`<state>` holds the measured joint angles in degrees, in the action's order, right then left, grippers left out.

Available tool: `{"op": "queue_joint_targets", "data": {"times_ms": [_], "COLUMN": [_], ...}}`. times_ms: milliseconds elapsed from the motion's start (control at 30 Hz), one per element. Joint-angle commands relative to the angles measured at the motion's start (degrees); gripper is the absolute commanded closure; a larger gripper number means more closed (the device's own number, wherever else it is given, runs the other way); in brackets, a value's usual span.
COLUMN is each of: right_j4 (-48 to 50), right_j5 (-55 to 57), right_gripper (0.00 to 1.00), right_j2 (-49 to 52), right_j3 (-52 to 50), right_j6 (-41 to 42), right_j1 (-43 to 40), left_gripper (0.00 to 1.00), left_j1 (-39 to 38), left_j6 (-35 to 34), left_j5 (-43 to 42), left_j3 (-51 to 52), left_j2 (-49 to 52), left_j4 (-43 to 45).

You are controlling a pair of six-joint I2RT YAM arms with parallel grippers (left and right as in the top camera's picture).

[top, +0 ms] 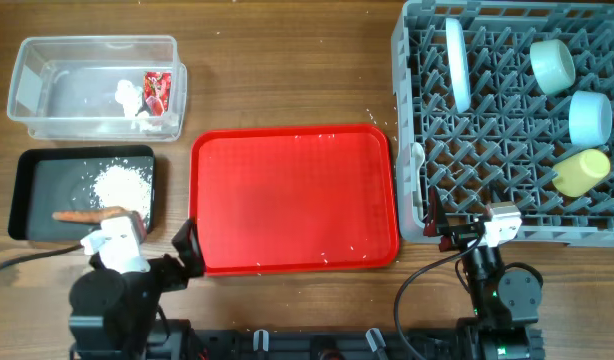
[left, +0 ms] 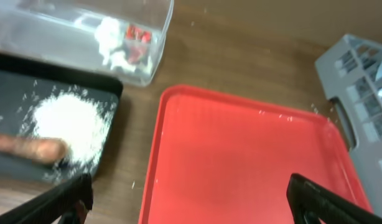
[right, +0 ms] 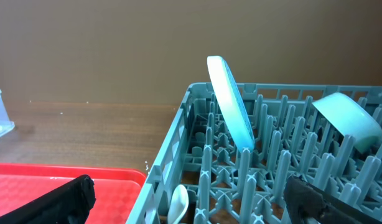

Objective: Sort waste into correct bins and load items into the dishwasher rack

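Note:
The clear tub [top: 47, 95] at the back left holds the white tissue [top: 127, 95] and the red wrapper [top: 156, 92]. The black tray [top: 37, 190] holds the rice pile [top: 121, 184] and the carrot piece [top: 85, 215]. The grey rack [top: 507, 210] holds the blue plate [top: 457, 62] on edge, the green bowl [top: 553, 65], the blue bowl [top: 590, 117], the yellow cup [top: 581, 172] and the white spoon [right: 178, 202]. My left gripper [left: 191, 202] is open and empty over the red tray's near left corner. My right gripper [right: 191, 199] is open and empty at the rack's near left edge.
The red serving tray [top: 295, 198] lies in the middle with a few stray rice grains on it. Loose grains also dot the wood near the rack [top: 372, 118]. Both arm bases stand at the near table edge.

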<state>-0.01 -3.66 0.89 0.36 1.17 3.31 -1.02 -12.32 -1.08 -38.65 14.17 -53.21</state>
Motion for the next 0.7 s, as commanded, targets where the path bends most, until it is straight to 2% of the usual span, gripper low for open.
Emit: {"op": "queue_joint_targets", "data": {"times_ms": [0,133,167,300,400,500,667], "right_j4": [0.2,0.2,0.2,0.2,0.2,0.2,0.2], "right_j5": [-0.9,-0.9,-0.9,-0.9,-0.9,-0.9,-0.9], "right_gripper": [0.00,0.00,0.00,0.00,0.00,0.00,0.00], "right_j2": [-0.7,-0.7,-0.7,-0.7,-0.7,-0.7,-0.7], "right_j3": [-0.1,-0.1,-0.1,-0.1,-0.1,-0.1,-0.1], "right_j6": [-0.8,-0.8,-0.8,-0.8,-0.8,-0.8,-0.8], "right_j1": [-0.3,-0.3,-0.3,-0.3,-0.3,-0.3,-0.3], "left_gripper": [0.00,0.00,0.00,0.00,0.00,0.00,0.00], "left_j1": [0.1,0.1,0.1,0.1,0.1,-0.5,-0.6], "left_j6": [-0.2,-0.2,-0.2,0.2,0.8,3.7,2.9], "left_j5": [1.0,1.0,0.9,1.0,0.9,0.5,0.1], "left_j3": [10.5,20.5,24.3,32.5,37.5,38.3,38.3], "left_j2": [-6.4,-11.9,-13.8,-14.0,-14.0,-14.0,-14.0], "left_j4": [10.3,23.8,29.4,45.1,53.2,49.9,48.9]}}
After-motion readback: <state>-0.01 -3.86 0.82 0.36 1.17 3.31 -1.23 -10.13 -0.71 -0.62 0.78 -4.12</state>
